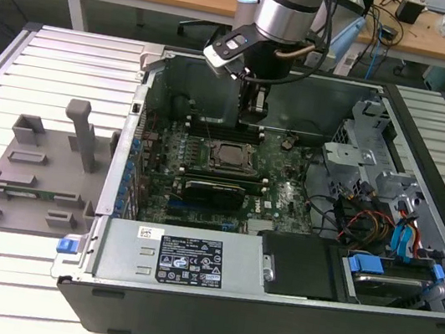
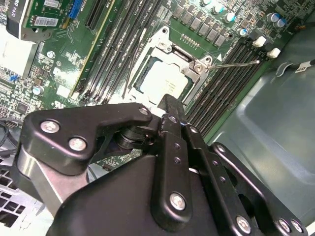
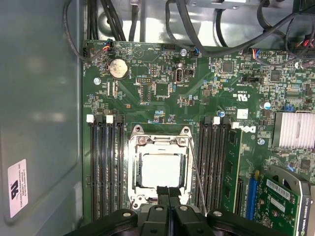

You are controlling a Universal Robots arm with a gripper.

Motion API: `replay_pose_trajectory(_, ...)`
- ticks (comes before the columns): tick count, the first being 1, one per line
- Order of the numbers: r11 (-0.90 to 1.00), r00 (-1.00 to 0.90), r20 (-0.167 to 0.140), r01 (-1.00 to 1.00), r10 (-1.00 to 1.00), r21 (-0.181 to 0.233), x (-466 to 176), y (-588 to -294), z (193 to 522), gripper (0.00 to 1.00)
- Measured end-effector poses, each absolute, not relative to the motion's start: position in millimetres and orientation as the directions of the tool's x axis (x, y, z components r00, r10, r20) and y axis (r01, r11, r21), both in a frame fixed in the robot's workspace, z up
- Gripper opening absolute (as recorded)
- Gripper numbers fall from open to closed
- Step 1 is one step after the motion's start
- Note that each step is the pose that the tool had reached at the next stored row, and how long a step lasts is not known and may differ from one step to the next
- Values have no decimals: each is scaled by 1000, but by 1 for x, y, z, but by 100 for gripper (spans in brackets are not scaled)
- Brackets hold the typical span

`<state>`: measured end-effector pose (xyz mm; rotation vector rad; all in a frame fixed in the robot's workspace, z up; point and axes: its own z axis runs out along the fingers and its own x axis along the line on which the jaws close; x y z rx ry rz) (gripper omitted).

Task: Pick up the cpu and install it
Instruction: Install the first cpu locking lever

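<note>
The cpu lies flat inside the metal socket frame on the green motherboard, its pale lid facing up; it also shows in the second wrist view and in the exterior view. My gripper hovers above the socket's edge, a little apart from the chip. Its two black fingers are pressed together with nothing between them, as the second wrist view also shows. In the exterior view the gripper hangs inside the open computer case, just behind the socket.
A thin wire socket lever stands beside the frame. Memory slots flank the socket on both sides. A grey plastic fixture tray with an upright post sits on the exterior view's left of the case. Cables and drive bays fill the case's right.
</note>
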<state>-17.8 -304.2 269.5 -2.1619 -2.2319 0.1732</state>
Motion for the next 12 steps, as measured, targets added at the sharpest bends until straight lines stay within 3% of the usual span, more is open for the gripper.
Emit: replay_pose_trajectory(12,325,-332,-56,940,942,-100,-18,-304,270,11)
